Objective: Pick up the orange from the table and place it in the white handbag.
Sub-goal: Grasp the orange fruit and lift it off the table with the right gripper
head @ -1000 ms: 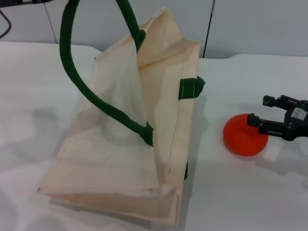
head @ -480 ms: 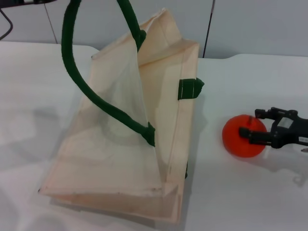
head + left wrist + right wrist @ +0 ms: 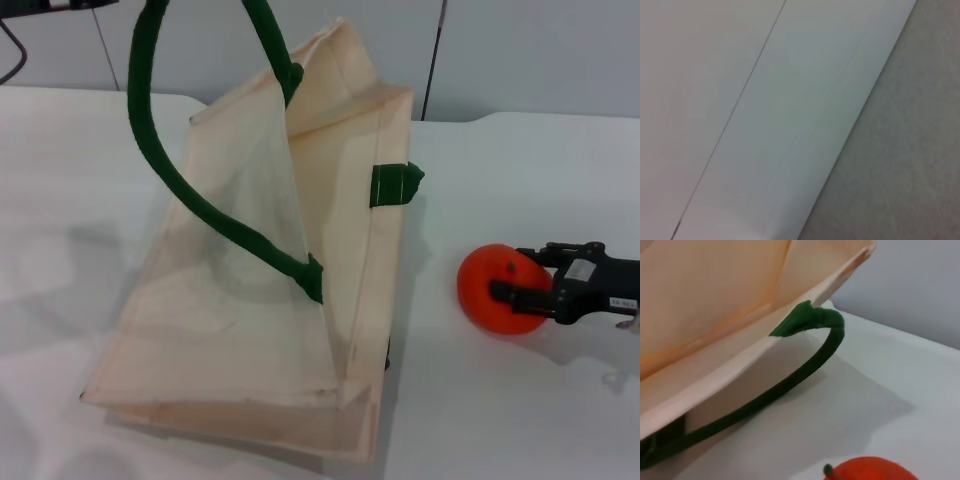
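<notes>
**Right gripper closing on the orange, beside the handbag**

The right gripper (image 3: 522,279) reaches in from the table's right side, its two dark fingers (image 3: 518,293) closing around the near and far flanks of the orange (image 3: 492,290), which sits on the table (image 3: 500,400) just right of the white handbag (image 3: 300,300). A strip of bare tabletop separates fruit and bag wall; wider bare surface lies in front of the orange and to the bag's left. The table's far edge runs behind the bag. The bag lies on its side, mouth raised toward the far end, one green handle (image 3: 150,130) arching above it. The orange is bright red-orange, round and slightly flattened, with a short green stem (image 3: 828,470) visible in the right wrist view. The left gripper is out of sight.
</notes>
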You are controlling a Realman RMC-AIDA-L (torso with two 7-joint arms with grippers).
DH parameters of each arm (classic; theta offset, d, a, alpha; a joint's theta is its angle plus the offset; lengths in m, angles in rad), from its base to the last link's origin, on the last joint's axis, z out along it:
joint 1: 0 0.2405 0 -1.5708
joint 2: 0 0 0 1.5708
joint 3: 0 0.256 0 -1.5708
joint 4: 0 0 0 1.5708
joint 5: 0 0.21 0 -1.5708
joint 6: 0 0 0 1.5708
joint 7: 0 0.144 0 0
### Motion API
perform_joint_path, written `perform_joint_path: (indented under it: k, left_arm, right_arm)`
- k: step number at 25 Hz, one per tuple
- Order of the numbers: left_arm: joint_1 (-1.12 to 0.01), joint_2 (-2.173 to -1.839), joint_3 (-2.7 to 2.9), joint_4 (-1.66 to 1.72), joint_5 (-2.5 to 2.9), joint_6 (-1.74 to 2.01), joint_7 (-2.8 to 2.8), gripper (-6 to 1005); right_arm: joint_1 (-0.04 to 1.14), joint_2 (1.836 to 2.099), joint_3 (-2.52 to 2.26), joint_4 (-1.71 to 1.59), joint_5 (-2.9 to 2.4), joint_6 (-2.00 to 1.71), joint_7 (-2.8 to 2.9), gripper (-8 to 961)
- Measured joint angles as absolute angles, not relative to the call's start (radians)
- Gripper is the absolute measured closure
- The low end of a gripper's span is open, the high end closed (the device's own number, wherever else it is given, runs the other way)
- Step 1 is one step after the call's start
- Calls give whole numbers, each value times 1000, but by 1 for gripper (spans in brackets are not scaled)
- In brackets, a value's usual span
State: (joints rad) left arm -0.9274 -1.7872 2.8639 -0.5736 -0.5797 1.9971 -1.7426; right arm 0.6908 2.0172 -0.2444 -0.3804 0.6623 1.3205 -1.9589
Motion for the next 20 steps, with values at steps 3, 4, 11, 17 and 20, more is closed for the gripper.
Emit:
perform_joint_path:
  k: [3, 4, 11, 17, 20]
  left_arm:
    - [-927, -1787, 2864, -574, -580, 1997, -1743, 862]
    - [-927, -1788, 2864, -574, -580, 1997, -1743, 862]
    - [-926, -1790, 2864, -574, -585, 1996, -1743, 862]
    - [-924, -1790, 2864, -574, -583, 1984, -1743, 862]
    - [-921, -1790, 2864, -574, -583, 1984, -1743, 862]
  right_arm:
    - [691, 2017, -246, -380, 665, 1321, -1960, 272]
    - [691, 2017, -246, -380, 665, 1321, -1960, 289]
    - [692, 2017, -246, -380, 668, 1321, -1986, 405]
    - [686, 2017, -199, -380, 675, 1333, -1985, 466]
    - [681, 2015, -161, -381, 675, 1344, -1988, 496]
